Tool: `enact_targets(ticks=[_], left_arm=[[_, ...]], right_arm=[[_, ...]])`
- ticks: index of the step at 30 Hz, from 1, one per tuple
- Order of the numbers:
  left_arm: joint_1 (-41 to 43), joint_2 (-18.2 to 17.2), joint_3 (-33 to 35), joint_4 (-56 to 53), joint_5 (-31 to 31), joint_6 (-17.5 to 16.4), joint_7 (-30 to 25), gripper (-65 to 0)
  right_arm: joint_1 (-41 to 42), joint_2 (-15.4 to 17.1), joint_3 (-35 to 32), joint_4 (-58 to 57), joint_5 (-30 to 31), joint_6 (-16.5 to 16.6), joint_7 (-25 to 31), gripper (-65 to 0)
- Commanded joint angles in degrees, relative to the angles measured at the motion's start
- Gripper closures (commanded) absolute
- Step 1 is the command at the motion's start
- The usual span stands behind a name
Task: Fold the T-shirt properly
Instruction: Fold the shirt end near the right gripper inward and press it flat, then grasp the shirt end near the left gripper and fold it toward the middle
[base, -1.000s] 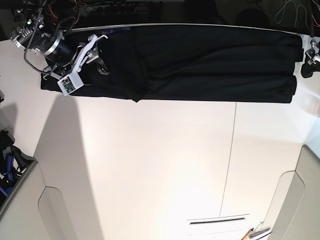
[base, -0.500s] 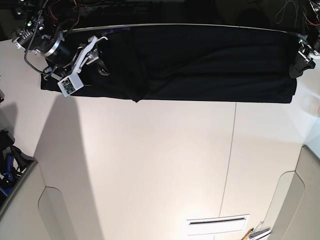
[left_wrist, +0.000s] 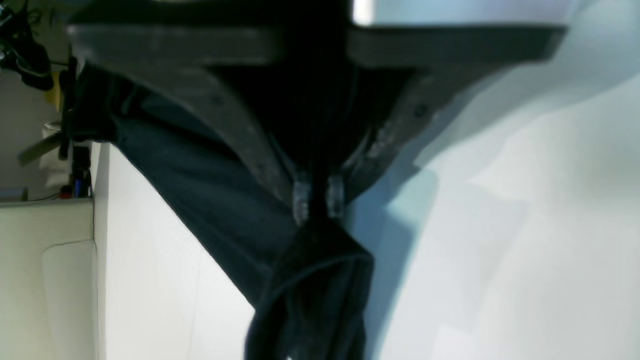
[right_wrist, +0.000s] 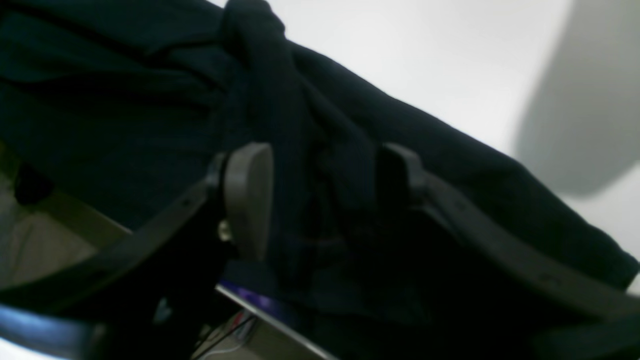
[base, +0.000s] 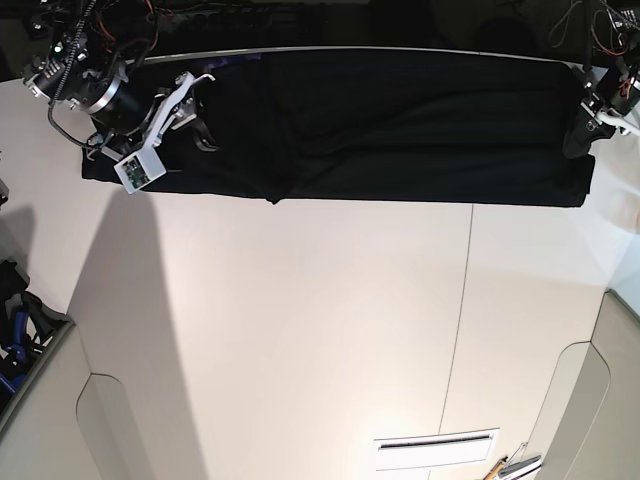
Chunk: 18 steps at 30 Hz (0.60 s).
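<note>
The black T-shirt (base: 400, 120) lies as a long folded band across the far side of the white table (base: 300, 330); its print does not show. My left gripper (base: 583, 133) is at the shirt's right end. In the left wrist view it (left_wrist: 317, 197) is shut on a bunched edge of the T-shirt (left_wrist: 210, 200), which hangs in a fold past the tips. My right gripper (base: 200, 125) is over the shirt's left end. In the right wrist view it (right_wrist: 325, 195) is open, its fingers (right_wrist: 247, 200) straddling a raised ridge of the T-shirt (right_wrist: 125, 100).
The table's far edge (base: 400, 50) runs just behind the shirt, with cables beyond it. A seam (base: 460, 300) crosses the tabletop. A white slotted plate (base: 435, 445) lies near the front edge. Dark gear (base: 15, 330) sits off the left side.
My left gripper has moved in from beyond the shirt's right end onto that end and closed on the cloth. The right arm has hardly moved.
</note>
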Motion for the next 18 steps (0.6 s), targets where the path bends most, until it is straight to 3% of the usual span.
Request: enact_targets(ticks=[1, 6, 8, 10, 14, 18], left_arm=[[0.2, -0.6, -0.5, 1.2, -1.7, 0.3, 0.2, 0.0], [0.2, 0.8, -3.4, 9.9, -8.2, 0.3, 7.4, 0.0], [0.4, 2.3, -3.9, 15.2, -12.7, 0.3, 12.3, 0.0], [0.8, 4.6, -3.9, 20.3, -13.3, 0.3, 16.3, 0.0], [2.7, 10.6, -2.8, 30.0, -13.3, 0.3, 16.3, 0.0], [4.3, 15.7, 3.5, 36.0, -13.3, 0.3, 16.1, 0.0]], right_arm=[[0.3, 0.3, 0.3, 0.9, 0.7, -0.2, 1.4, -32.8], [0.4, 0.3, 2.4, 0.9, 0.7, -0.4, 1.3, -32.8], [0.4, 0.3, 4.6, 0.9, 0.3, -2.2, 1.3, -32.8], [0.4, 0.3, 7.3, 0.9, -1.4, -3.8, 1.3, -32.8], [0.4, 0.3, 13.7, 0.9, -2.5, -5.7, 0.6, -32.8], [0.4, 0.3, 19.9, 0.9, -2.5, -5.8, 0.6, -32.8]])
